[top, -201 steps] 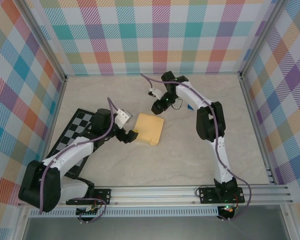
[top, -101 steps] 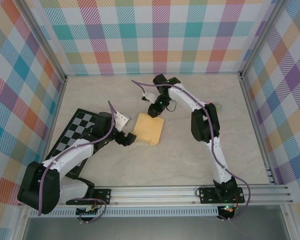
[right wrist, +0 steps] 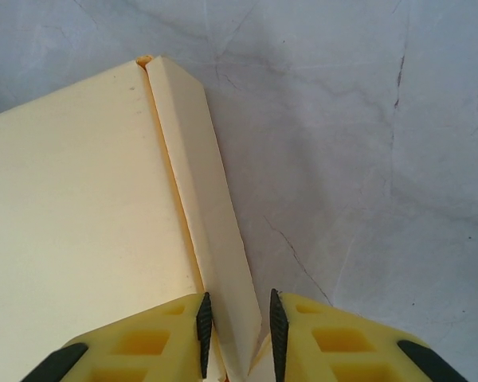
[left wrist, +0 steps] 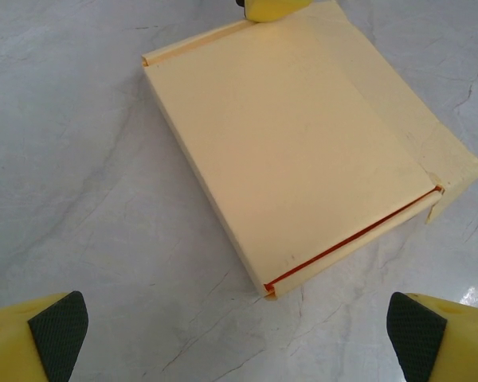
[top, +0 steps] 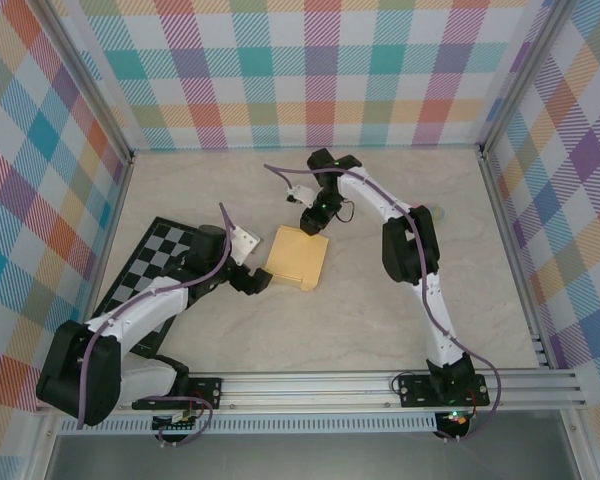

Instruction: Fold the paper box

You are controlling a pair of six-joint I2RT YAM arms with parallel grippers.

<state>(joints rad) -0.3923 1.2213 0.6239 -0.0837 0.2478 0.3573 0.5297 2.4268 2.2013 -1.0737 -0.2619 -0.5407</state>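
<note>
We find the paper box [top: 298, 258] lying flat near the middle of the table [top: 380, 310], to the right of the checkered board [top: 152, 248]. Our right fingers [right wrist: 202, 322] come in from the far side and are part open over the box's narrow edge strip [right wrist: 201, 199], with a gap between the pads. Our left fingers [left wrist: 57, 328] are released and spread wide, hovering over bare table just near and left of the box, touching nothing.

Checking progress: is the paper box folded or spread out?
Folded: the paper box lies as a closed flat rectangle, one corner flap sticking out.
</note>
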